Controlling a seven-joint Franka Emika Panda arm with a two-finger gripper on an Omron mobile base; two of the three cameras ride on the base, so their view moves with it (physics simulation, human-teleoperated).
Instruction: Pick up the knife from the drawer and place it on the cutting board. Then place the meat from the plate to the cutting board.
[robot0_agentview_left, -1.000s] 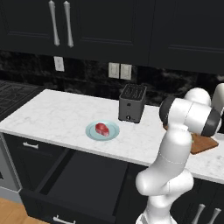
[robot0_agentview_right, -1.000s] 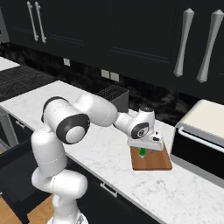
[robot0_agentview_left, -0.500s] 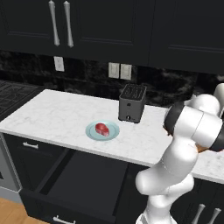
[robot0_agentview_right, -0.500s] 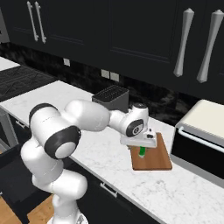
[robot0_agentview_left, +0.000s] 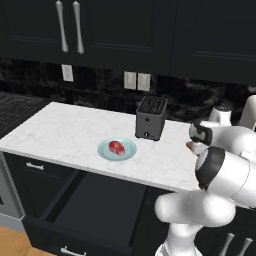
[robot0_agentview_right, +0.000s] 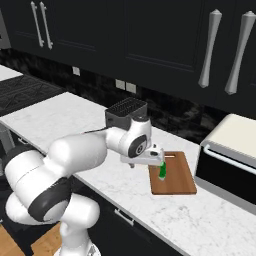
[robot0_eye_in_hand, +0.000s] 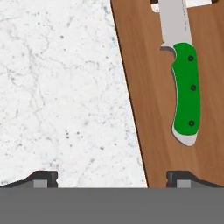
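While the gripper (robot0_eye_in_hand: 109, 177) hangs released above the bench (robot0_eye_in_hand: 61, 87), the knife (robot0_eye_in_hand: 186, 83) lies ahead on the cutting board (robot0_eye_in_hand: 148, 87); the meat (robot0_agentview_left: 116, 147) sits in the plate (robot0_agentview_left: 104, 152).

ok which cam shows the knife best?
Hand view: the knife lies flat on the cutting board, green handle, rivets and grey blade all clear. In the right base view it is a small green sliver beside the gripper. Left base view adds nothing.
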